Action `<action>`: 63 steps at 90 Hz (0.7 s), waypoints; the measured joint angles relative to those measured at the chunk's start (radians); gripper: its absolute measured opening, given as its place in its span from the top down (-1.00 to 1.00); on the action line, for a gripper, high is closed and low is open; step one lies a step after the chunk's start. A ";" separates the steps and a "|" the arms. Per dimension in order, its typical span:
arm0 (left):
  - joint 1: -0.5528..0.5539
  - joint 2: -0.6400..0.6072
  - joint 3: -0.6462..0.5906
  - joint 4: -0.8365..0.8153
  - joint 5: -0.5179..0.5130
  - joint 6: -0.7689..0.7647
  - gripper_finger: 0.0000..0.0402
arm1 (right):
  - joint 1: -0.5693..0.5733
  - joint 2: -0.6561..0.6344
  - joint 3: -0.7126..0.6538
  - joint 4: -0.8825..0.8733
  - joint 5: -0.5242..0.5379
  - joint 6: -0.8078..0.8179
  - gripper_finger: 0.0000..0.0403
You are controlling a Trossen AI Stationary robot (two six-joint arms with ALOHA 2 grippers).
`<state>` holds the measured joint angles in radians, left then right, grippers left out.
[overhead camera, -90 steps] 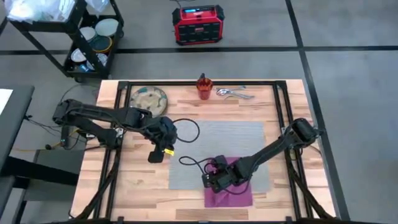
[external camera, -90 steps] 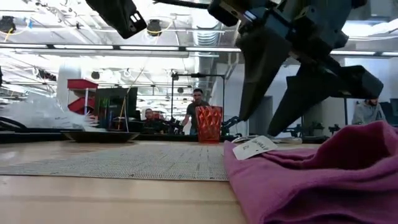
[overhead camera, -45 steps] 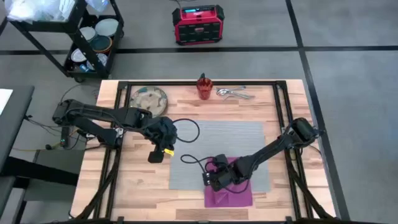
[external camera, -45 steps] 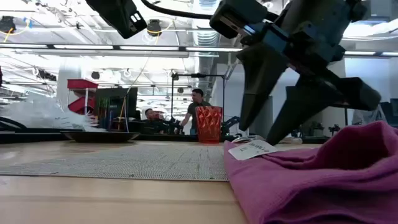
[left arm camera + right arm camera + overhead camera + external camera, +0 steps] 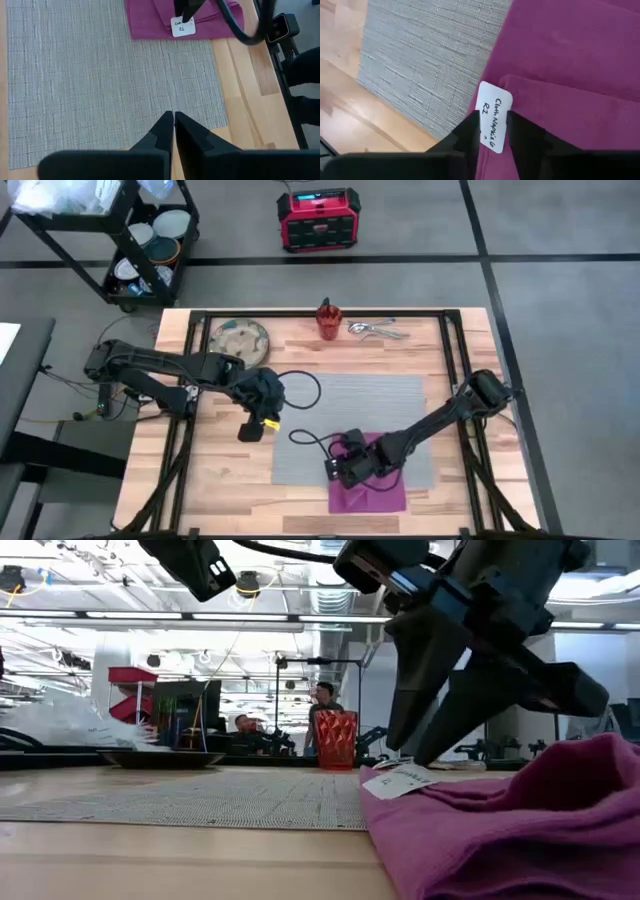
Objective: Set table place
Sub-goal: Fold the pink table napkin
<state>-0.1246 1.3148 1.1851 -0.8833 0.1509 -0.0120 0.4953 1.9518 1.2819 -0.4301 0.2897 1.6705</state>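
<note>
Butcher-block wood forms the table [image 5: 215,470], on which the grey woven mat [image 5: 350,410] lies with its long axis across the table. Just below the right gripper [image 5: 342,470], the magenta napkin [image 5: 372,488] sits on the mat's near edge and hangs past it onto bare wood, its long axis running toward the table's front edge. That gripper's fingers [image 5: 465,135] stand narrowly parted on either side of the napkin's white handwritten tag [image 5: 493,124]; whether they actually pinch it cannot be told. Much of the napkin is hidden under the arm in the high view. The left gripper [image 5: 252,430] hovers over wood just off the mat's left edge, its fingers [image 5: 162,131] closed together on nothing. Well beyond both grippers, along the far edge, stand the speckled plate [image 5: 239,339], the orange-red cup [image 5: 328,320] and the steel cutlery [image 5: 376,330], whose separate pieces are too small to tell apart.
</note>
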 joint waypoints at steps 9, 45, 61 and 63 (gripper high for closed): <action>0.000 0.000 0.000 0.000 0.000 0.000 1.00 | 0.001 0.000 0.000 0.000 0.000 -0.004 0.80; 0.000 0.000 0.000 -0.004 0.000 0.000 1.00 | 0.003 0.000 0.000 0.002 0.051 -0.015 0.78; 0.000 0.000 0.000 -0.017 0.000 0.007 1.00 | 0.002 0.000 0.000 0.008 0.050 -0.022 0.56; 0.000 0.000 0.000 -0.019 0.000 0.008 1.00 | 0.001 0.000 0.000 0.003 0.050 -0.022 0.53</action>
<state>-0.1247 1.3149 1.1854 -0.9023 0.1506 -0.0038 0.4968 1.9522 1.2823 -0.4266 0.3401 1.6486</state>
